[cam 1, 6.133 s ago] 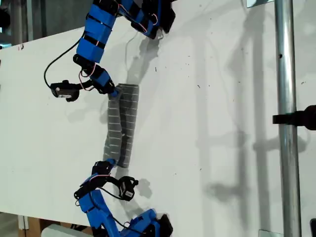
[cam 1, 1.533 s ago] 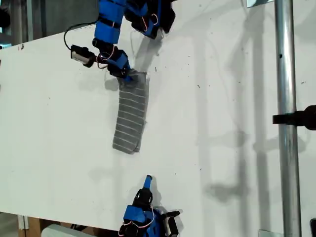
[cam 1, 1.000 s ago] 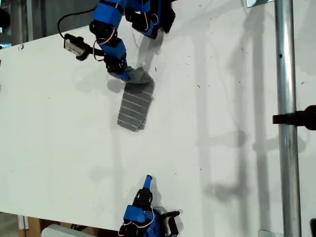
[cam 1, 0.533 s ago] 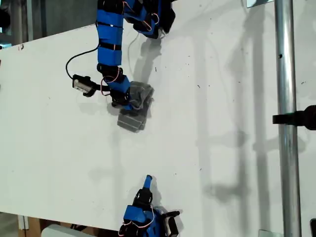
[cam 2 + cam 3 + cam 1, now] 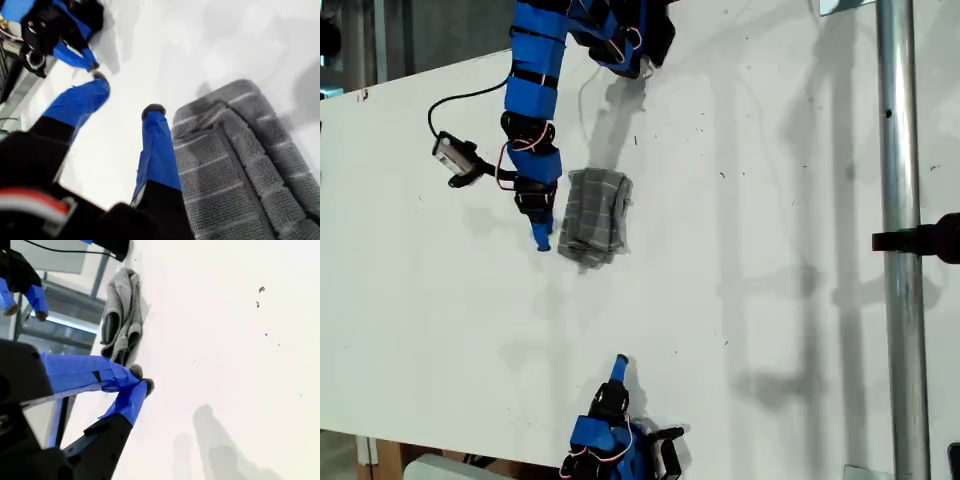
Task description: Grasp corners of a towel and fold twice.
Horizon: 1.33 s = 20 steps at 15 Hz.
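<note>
Towel [image 5: 594, 216] lies folded upper left of centre in the exterior view; my first gripper [image 5: 540, 238] gapes empty beside it, my second gripper [image 5: 619, 364] pinched closed, empty, low.

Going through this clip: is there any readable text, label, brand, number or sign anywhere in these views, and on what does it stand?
None can be read in any view.
The towel carries only white stripes, no lettering.
The table shows only small dark specks, no writing.
My first end effector, my second end effector and the arms show plain blue and black parts, no legible markings.
The metal pole at the exterior view's right bears no sign.
</note>
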Each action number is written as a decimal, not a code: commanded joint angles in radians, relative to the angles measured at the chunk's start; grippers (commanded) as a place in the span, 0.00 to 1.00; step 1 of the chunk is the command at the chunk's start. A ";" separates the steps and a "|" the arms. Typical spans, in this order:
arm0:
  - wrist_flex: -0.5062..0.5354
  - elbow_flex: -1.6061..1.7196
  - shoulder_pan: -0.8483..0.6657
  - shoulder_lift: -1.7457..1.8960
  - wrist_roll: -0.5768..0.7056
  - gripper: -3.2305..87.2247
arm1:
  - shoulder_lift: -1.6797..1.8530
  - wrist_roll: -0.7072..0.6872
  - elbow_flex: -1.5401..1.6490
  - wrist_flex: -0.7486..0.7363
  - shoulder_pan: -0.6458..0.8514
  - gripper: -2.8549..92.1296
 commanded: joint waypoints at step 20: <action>0.146 0.025 0.221 0.002 0.058 0.11 | 1.450 0.362 0.956 0.973 0.098 0.14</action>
